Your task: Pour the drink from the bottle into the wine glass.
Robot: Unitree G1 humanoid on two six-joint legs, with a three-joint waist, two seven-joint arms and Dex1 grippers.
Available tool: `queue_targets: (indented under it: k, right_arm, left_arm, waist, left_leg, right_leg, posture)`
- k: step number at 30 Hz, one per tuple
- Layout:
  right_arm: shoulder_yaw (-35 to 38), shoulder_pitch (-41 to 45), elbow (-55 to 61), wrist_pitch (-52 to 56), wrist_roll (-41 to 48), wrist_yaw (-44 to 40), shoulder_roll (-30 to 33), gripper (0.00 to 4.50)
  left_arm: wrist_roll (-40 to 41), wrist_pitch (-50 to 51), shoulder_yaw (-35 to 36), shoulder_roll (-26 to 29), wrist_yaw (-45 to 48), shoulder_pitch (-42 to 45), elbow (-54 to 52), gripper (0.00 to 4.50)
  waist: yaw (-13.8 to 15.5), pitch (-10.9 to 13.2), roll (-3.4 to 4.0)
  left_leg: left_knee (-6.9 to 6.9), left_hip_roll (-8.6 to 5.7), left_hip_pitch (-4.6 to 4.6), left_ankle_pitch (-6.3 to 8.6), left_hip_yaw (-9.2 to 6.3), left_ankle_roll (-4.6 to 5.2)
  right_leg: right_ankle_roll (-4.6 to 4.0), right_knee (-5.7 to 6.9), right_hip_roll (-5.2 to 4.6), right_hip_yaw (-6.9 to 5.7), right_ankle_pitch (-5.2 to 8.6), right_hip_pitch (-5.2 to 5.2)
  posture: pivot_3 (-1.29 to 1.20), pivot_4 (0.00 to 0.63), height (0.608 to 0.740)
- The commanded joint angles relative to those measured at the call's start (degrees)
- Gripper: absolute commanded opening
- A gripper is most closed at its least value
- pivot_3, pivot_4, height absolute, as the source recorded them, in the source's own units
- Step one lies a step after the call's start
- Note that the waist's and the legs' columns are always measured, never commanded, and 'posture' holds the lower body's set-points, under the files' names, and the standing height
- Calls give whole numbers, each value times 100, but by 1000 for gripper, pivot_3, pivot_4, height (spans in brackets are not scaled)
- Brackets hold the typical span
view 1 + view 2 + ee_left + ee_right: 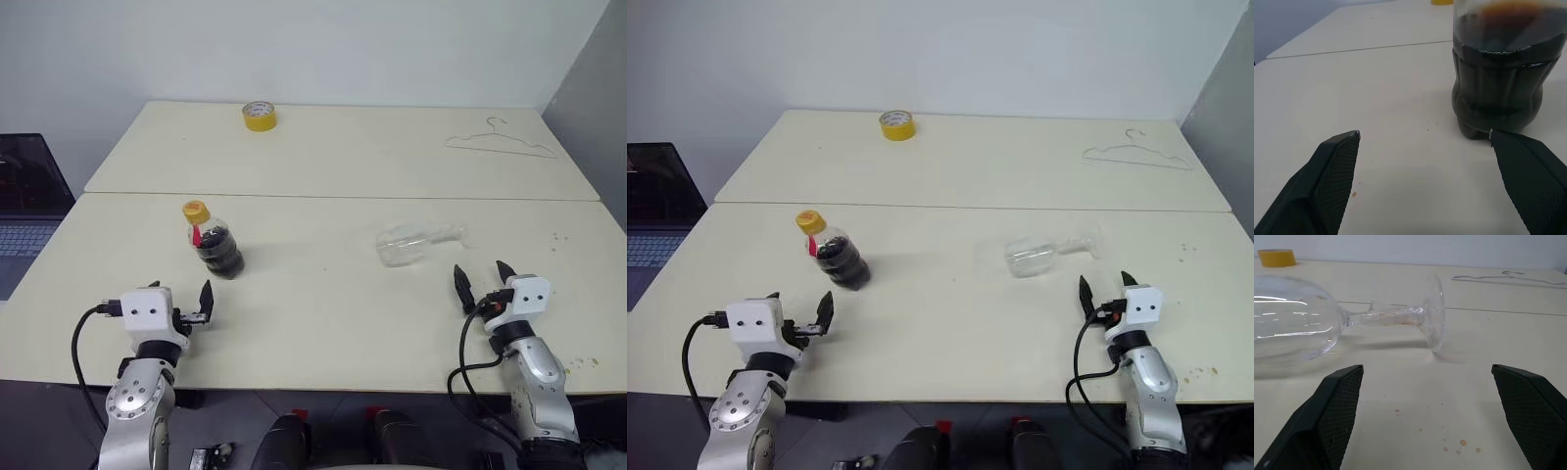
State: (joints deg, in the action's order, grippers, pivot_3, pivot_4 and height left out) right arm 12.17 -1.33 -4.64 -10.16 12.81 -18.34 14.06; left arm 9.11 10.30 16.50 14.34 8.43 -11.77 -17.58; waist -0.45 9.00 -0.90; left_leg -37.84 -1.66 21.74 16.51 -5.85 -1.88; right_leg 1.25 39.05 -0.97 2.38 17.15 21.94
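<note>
Cream-coloured, the desk (323, 323) filled most of the frame below a pale wall. At lower left the left end effector (192, 305) stood open and empty; at lower right the right end effector (482, 278) stood open and empty too. Just above the left one, left of centre, the bottle (215, 242) stood upright, yellow-capped, with the drink (1498, 73) dark inside. Right of centre the wine glass (411, 245) lay on its side. Farther back sat a yellow tape roll (259, 116), and at upper right a wire hanger (502, 143).
</note>
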Motion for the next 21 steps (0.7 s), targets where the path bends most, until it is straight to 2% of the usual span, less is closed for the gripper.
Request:
queue_targets:
  k: [1, 11, 21]
  right_arm:
    - [41, 49, 286, 20, 42, 31, 31, 4500]
    - [-189, -225, 680, 110, -23, -213, 73, 4500]
    - [-976, -832, 2000, 627, 226, -1238, 526, 4500]
  left_arm:
    - [-53, -240, 9, 68, 64, 49, -81, 4488]
    - [-138, -461, -54, 144, 284, -73, -124, 4488]
    - [78, -571, 30, 234, 552, -154, -39, 4488]
  waist:
    - [0, 0, 0]
    - [0, 0, 0]
    - [3, 0, 1]
  left_leg:
    - [0, 0, 0, 0, 0, 0]
    - [0, 0, 0, 0, -1, 0]
    - [-1, 0, 1, 0, -2, 0]
  right_leg:
    - [0, 0, 0, 0, 0, 0]
    - [0, 0, 0, 0, 0, 0]
    - [0, -2, 0, -1, 0, -1]
  posture:
    - [0, 150, 740]
    - [0, 150, 740]
    - [0, 150, 740]
